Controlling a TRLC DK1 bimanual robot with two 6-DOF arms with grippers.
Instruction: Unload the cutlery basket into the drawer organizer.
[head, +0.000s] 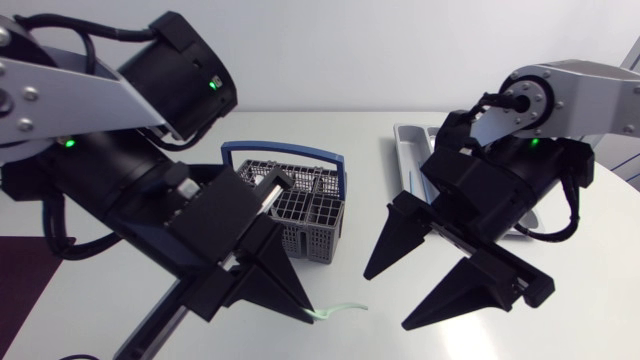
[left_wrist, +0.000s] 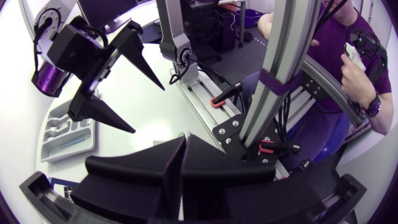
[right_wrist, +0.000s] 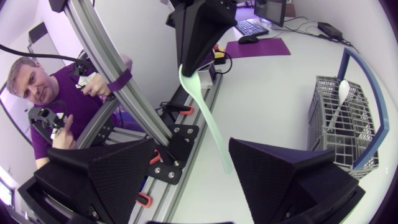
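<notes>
White tbl (head: 600, 300), smooth matte top, even light, soft shadows

Left pincer (right_wrist: 191, 59) clamping green spoon (right_wrist: 208, 118), basket (right_wrist: 324, 118) nearby

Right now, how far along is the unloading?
Done: one pale piece seems to lie in the organizer. In hand: left gripper shut on a green spoon, hanging in front of the open right gripper. Left: a white spoon stands in the basket.

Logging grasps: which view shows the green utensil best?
The right wrist view: the green utensil hangs nearly full length from the left tool, ahead of the right tool. The head view shows most of it, but foreshortened. The left wrist view shows none of it.
</notes>
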